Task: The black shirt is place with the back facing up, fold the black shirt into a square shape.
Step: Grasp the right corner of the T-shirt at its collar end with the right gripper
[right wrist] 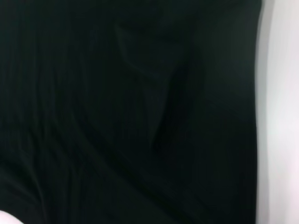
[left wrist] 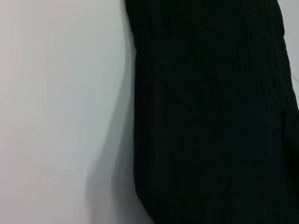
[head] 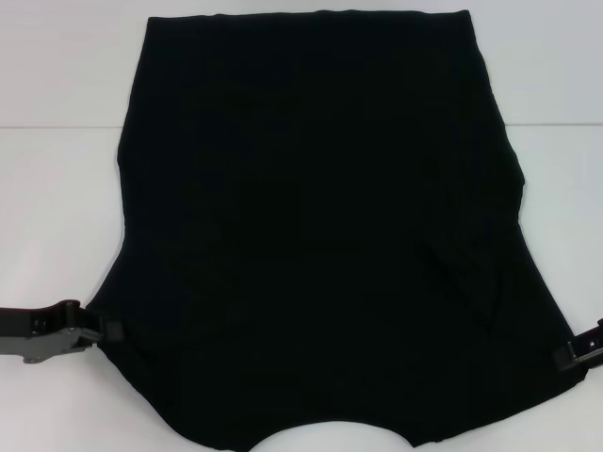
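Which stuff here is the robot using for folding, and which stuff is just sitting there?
Used for the job:
- large plain black soft-fabric shirt
- left gripper, at the shirt's near left edge
- right gripper, at its near right edge

Just there:
- white table

The black shirt lies spread on the white counter, plain side up, no lettering visible. Its far edge is straight; its near edge shows a curved cutout at the frame's bottom. The left gripper meets the shirt's near left edge. The right gripper meets its near right edge. The left jaws are nearly shut on the cloth; the right jaws are partly open. Creases run across the right half.
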`<state>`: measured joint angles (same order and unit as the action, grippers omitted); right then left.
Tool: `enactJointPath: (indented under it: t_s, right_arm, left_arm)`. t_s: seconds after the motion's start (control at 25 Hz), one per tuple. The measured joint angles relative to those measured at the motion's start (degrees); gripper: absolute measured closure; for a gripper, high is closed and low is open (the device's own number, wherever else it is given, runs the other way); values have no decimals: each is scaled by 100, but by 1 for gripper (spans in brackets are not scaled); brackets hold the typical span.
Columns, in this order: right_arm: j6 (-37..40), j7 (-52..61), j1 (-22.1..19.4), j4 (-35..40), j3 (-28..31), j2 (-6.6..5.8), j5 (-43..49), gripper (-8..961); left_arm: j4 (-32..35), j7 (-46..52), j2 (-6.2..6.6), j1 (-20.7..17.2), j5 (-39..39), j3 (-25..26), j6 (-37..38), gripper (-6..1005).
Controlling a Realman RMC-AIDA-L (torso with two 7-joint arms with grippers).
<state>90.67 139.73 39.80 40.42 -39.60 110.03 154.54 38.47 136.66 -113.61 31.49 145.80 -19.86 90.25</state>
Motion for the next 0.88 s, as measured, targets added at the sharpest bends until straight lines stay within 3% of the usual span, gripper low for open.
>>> enactJointPath:
  t_s: [0.4,0.88]
  right_arm:
    - [-81,-7,22,-47,-98,47,-11,344]
    - [-89,-98,285,-100,-126,245,-27,369]
  left_arm:
    - [-6,25,-18,-20,0,0,7,952]
    - [-15,36,-18,6,0,0,8,953]
